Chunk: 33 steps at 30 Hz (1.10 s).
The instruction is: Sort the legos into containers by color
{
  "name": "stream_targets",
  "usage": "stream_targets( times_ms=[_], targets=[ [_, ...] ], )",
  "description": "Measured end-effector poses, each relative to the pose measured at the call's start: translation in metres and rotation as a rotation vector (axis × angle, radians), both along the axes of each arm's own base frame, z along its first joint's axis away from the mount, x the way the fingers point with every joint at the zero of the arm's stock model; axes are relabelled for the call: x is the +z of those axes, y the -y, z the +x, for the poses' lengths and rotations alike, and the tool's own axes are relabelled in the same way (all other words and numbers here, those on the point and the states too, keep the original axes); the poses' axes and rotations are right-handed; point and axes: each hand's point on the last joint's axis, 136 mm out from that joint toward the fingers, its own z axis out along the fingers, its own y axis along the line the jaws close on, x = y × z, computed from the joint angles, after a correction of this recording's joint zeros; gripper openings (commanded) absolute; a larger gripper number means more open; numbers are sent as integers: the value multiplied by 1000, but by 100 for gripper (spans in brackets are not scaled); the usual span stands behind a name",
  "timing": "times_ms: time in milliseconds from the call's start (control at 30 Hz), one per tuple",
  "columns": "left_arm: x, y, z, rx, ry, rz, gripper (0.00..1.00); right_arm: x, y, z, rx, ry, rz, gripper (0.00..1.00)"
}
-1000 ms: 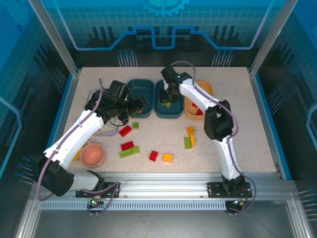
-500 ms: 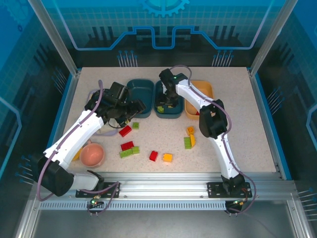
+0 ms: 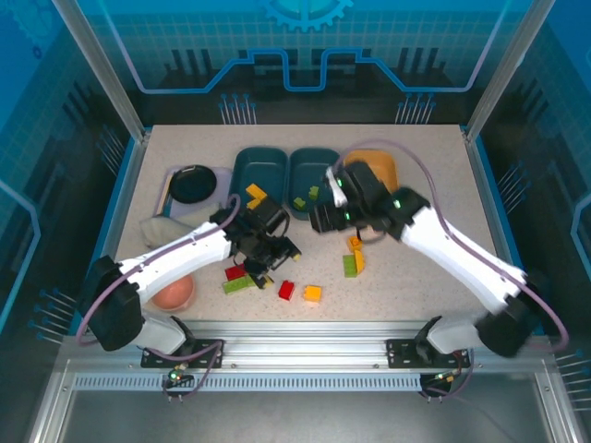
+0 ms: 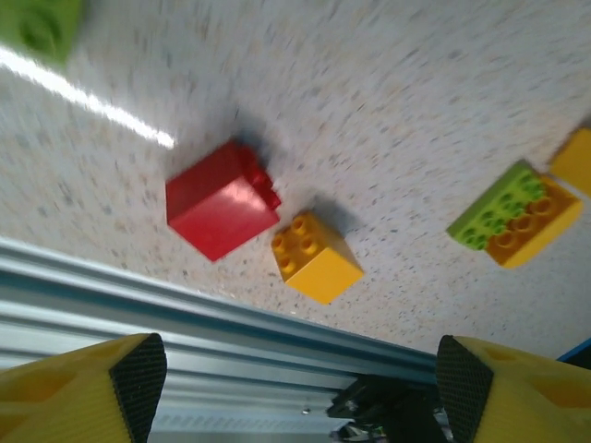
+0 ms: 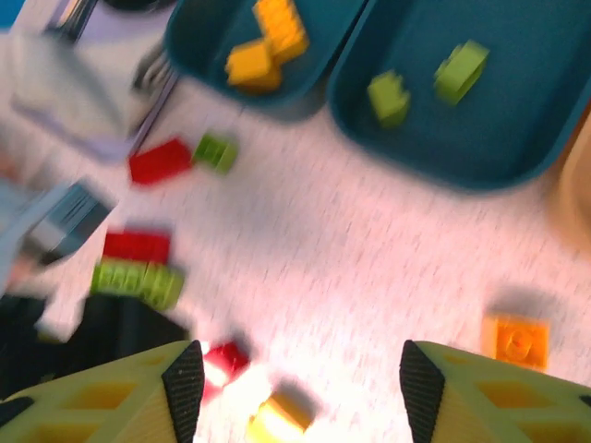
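My left gripper [image 4: 300, 383] is hanging wide apart with nothing in it, looking down at a red lego [image 4: 222, 210]. A yellow lego [image 4: 316, 258] is sitting just beside that one at its 4 o'clock, near the metal rail [image 4: 185, 305]. My right gripper [image 5: 295, 388] is hovering spread and empty too, above the tabletop [image 5: 369, 249].

Yellow bricks [image 5: 268, 41] are lying in the left teal tray [image 5: 199, 37], and green bricks [image 5: 388, 97] in the middle teal tray [image 5: 526, 120]. From the top, my right arm [image 3: 452, 249] is blocking most of the orange tray [image 3: 379, 160]. Loose legos [image 3: 351, 266] are lying scattered at 6 o'clock from the trays, and a pink bowl [image 3: 173, 291] is sitting at 8 o'clock on the tabletop.
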Motion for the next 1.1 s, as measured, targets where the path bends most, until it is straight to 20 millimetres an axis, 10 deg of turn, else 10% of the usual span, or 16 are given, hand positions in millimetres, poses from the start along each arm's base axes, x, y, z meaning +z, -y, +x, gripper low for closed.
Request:
stream_targets(
  times_ms=[300, 1100],
  targets=[
    [-43, 47, -28, 240, -172, -21, 85, -26, 32, -97, 130, 36, 31, 67],
    [-93, 78, -18, 292, -168, 114, 38, -25, 68, -114, 66, 59, 49, 69]
  ],
)
